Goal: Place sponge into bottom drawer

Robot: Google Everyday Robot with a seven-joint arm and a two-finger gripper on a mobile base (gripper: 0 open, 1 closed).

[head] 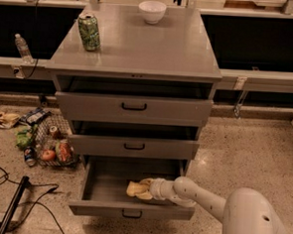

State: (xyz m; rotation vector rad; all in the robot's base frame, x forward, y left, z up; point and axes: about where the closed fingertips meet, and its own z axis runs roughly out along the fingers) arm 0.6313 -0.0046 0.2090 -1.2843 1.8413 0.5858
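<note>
Single high camera, mid-range, facing down at cabinet [141, 46] front; jaws opening at sponge [138, 189] in bottom drawer [131, 211].
</note>
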